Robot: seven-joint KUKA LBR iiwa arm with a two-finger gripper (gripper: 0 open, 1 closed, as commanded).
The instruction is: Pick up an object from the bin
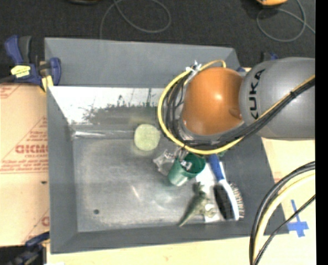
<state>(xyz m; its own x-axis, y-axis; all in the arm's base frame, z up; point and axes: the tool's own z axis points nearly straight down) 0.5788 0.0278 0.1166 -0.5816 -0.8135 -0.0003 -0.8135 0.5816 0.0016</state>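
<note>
We find gripper (174, 159) low in bin (62, 164), right of centre; open or closed we cannot tell | 1 dark green cup (179, 174) just under it, beside blue-handled brush (223, 195) | we advise centring on cup, clear of brush.

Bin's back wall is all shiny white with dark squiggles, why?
Camera view: light bounces off the bin's sloped back wall, making a bright glare band; the dark streaks may be scuffs or reflections, cannot tell which. Camera view: the orange cover shows a soft shine, and the green cup just below it looks shaded.
</note>
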